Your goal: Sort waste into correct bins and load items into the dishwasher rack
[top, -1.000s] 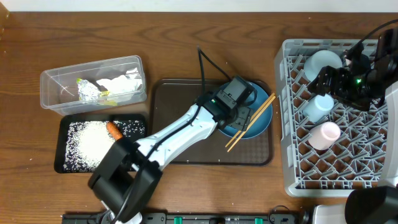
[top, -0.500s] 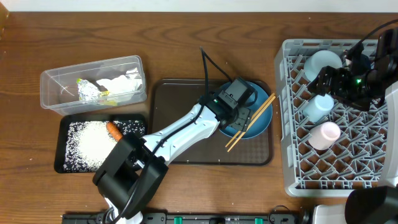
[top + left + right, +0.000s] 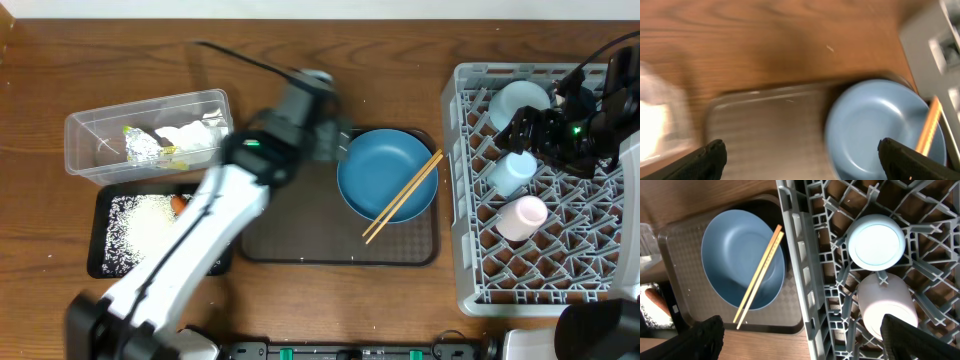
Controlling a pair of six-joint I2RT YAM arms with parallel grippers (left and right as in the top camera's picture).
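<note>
The blue plate (image 3: 380,175) lies on the brown serving tray (image 3: 290,225) with the wooden chopsticks (image 3: 403,197) resting across it. My left gripper (image 3: 333,140), blurred by motion, hovers at the plate's left edge; in the left wrist view it (image 3: 800,145) stands wide open and holds nothing, above the tray (image 3: 765,130) and plate (image 3: 880,130). My right gripper (image 3: 512,128) is open over the grey rack (image 3: 560,285), near the pale bowl (image 3: 520,100), light blue cup (image 3: 510,172) and pink cup (image 3: 522,215). In the right wrist view it (image 3: 800,335) is empty.
The clear tub (image 3: 95,130) at the back left holds tissue (image 3: 190,135), foil (image 3: 140,148) and a wrapper. In front of it the black tray (image 3: 215,200) holds rice (image 3: 145,230) and the carrot (image 3: 180,205). The rack's wall (image 3: 800,280) borders the serving tray.
My left arm has swung up and to the left off the plate, and its jaws have spread wider. Plate and chopsticks stay put. The right arm has not moved.
</note>
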